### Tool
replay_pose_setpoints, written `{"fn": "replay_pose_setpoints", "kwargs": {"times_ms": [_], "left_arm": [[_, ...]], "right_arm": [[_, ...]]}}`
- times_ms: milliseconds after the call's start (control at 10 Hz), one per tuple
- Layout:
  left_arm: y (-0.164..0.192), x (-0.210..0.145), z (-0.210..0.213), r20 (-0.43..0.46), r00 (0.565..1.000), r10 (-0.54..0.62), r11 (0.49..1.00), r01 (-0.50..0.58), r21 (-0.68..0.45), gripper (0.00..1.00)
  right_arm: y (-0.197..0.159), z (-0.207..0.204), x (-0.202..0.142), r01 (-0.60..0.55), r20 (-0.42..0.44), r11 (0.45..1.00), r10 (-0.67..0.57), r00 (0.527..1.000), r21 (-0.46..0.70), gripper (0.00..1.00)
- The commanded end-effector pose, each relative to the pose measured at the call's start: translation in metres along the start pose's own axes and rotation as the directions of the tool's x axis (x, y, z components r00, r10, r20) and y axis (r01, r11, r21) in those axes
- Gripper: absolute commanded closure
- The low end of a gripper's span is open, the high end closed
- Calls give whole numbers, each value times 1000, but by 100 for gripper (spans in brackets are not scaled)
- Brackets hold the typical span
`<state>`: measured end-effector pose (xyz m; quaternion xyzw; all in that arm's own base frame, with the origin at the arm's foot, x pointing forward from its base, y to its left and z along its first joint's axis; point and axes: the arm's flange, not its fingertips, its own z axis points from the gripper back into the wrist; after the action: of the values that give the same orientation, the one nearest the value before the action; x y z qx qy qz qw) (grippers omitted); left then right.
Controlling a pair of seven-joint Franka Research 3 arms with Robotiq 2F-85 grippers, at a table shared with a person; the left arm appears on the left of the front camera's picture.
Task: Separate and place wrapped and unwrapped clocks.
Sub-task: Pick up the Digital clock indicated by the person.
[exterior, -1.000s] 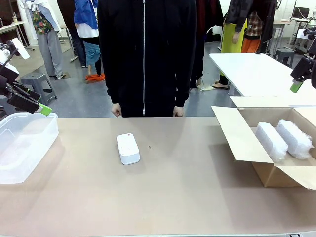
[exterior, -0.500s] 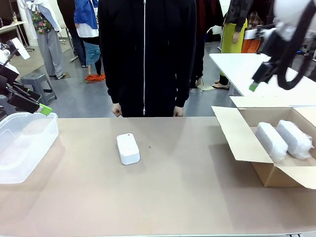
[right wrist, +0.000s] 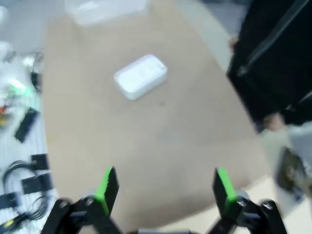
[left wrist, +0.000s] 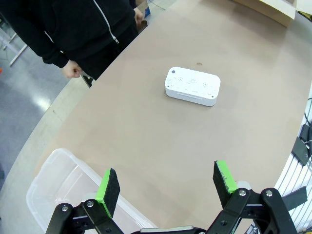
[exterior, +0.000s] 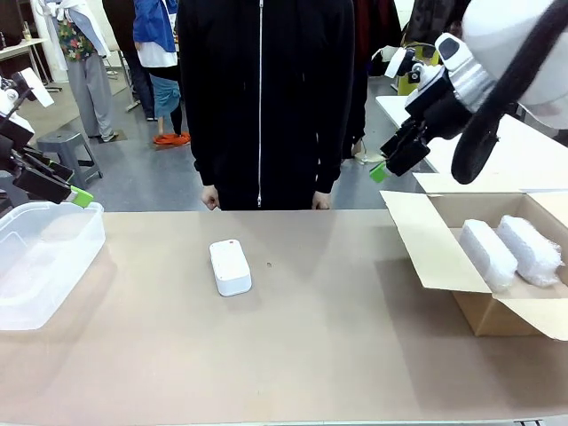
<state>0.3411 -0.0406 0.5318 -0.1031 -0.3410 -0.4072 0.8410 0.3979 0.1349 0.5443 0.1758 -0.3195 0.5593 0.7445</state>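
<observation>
A bare white clock (exterior: 231, 267) lies flat on the brown table, left of centre; it is the unwrapped clock (left wrist: 192, 86) in the left wrist view and a blurred unwrapped clock (right wrist: 140, 76) in the right wrist view. Two wrapped clocks (exterior: 488, 255) (exterior: 530, 248) in bubble wrap lie side by side in the cardboard box (exterior: 426, 247) at the right. My left gripper (exterior: 78, 198) hangs open above the clear bin's far rim, its fingers (left wrist: 109, 189) wide apart. My right gripper (exterior: 382, 171) is open in the air above the box's left flap, green pads (right wrist: 222, 187) spread, nothing held.
A clear plastic bin (exterior: 40, 257) stands at the table's left edge. A person in a black zipped jacket (exterior: 262, 98) stands at the far side, both hands (exterior: 209, 199) at the table edge. Cables and small items (right wrist: 22, 126) lie beside the table.
My right arm has swung in from the far right, leftward and lower, to above the box's left flap. The left arm, the clocks and the person stay put.
</observation>
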Motion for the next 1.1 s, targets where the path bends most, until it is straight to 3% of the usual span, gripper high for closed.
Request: {"fn": "replay_pose_setpoints", "kwargs": {"times_ms": [0,300,400,900,1000], "left_arm": [[1,0,-1,8,1000,5,1000,-4,-12,0],[1,0,-1,8,1000,5,1000,-4,-12,0],[1,0,-1,8,1000,5,1000,-4,-12,0],[1,0,-1,8,1000,5,1000,-4,-12,0],[1,0,-1,8,1000,5,1000,-4,-12,0]], "right_arm": [[11,-1,-13,-101,71,979,89,993,179,0],[13,-8,-13,-60,43,961,50,998,271,0],[12,-8,-16,-4,27,971,-3,1000,241,0],[24,-3,-24,-20,43,996,16,999,90,0],[9,0,-23,-14,14,989,13,1000,148,0]]}}
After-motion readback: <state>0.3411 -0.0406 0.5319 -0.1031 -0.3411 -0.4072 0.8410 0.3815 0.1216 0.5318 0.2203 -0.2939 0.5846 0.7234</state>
